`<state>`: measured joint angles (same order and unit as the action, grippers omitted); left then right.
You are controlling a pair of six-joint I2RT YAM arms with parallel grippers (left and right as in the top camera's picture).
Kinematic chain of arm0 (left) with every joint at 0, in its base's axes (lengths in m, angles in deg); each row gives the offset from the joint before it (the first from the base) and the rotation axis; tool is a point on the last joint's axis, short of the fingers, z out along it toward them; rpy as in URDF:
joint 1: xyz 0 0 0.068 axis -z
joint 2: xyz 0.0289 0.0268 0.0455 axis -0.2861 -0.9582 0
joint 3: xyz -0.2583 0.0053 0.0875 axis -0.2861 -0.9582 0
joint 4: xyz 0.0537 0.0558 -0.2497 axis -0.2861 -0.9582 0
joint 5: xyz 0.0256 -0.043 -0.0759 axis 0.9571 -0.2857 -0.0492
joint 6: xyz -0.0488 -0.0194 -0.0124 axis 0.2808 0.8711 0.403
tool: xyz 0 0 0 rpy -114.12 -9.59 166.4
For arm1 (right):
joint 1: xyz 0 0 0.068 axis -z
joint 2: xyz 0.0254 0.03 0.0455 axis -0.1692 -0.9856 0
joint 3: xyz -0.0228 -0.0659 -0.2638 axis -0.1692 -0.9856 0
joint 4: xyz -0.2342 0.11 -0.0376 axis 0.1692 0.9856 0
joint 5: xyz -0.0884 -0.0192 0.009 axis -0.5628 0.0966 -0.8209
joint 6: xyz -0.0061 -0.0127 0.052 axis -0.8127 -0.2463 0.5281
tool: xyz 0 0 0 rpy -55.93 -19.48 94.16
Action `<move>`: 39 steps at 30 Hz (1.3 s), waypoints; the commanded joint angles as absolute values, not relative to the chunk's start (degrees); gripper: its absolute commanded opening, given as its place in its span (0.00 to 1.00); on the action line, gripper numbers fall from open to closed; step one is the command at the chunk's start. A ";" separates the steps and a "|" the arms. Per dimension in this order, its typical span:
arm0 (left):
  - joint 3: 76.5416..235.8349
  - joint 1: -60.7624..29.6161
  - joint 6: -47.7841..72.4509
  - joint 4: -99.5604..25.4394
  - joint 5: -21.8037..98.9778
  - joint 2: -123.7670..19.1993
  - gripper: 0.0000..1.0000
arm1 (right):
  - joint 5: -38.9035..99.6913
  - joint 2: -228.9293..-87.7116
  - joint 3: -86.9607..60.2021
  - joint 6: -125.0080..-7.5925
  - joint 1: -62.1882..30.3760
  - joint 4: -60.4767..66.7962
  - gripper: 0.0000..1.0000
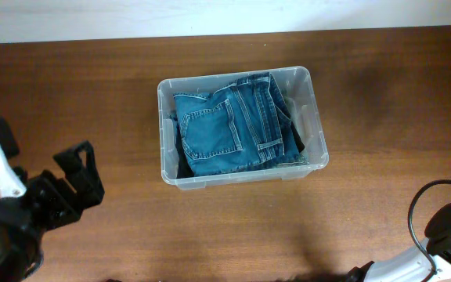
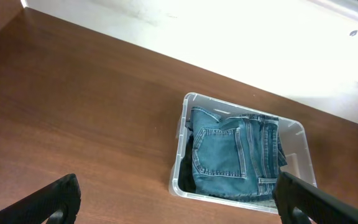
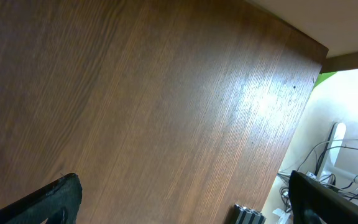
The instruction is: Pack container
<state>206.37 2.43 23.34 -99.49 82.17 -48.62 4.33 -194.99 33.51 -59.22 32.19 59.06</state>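
The clear plastic container (image 1: 245, 175) stands at the middle of the brown table, with folded blue jeans (image 1: 229, 125) lying inside it, back pocket up. My left gripper (image 1: 73, 184) hovers at the table's left front, well away from the bin, open and holding nothing. In the left wrist view the container (image 2: 178, 163) and the jeans (image 2: 229, 155) lie ahead, between the widely spread black fingers (image 2: 58, 200). My right gripper (image 3: 185, 196) is open over bare wood near the table's right edge, nothing between its fingers (image 3: 55, 199).
Part of the right arm (image 1: 449, 231) with a black cable shows at the lower right corner. A black metal rail (image 3: 248, 214) and loose cables (image 3: 347, 155) sit just past the table's right edge. A pale wall (image 2: 229, 43) runs behind the table.
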 commanded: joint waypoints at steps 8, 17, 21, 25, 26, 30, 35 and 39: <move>205.74 2.36 23.84 -99.54 81.56 -44.89 1.00 | 3.70 -194.96 33.69 -58.98 32.28 59.10 0.99; 195.01 1.09 23.84 -99.54 81.45 -30.50 1.00 | 3.70 -194.96 33.69 -58.98 32.28 59.10 0.99; 181.78 -2.51 23.86 -99.01 82.34 -17.41 1.00 | 3.70 -194.96 33.69 -58.98 32.28 59.10 0.99; 169.30 -5.25 23.86 -94.93 82.63 -7.38 1.00 | 3.70 -194.96 33.69 -58.98 32.28 59.10 0.99; 165.56 -6.05 23.86 -93.48 82.06 -5.24 1.00 | 3.70 -194.96 33.69 -58.98 32.28 59.10 0.99; 150.33 -9.14 23.86 -84.24 79.28 1.84 1.00 | 3.70 -194.96 33.69 -58.98 32.28 59.10 0.99; 128.82 -10.75 23.86 -64.37 78.48 9.23 1.00 | 3.70 -194.96 33.69 -58.98 32.28 59.10 0.98; 108.89 -12.22 23.86 -41.64 69.76 14.54 1.00 | 3.70 -194.96 33.69 -58.98 32.28 59.10 0.99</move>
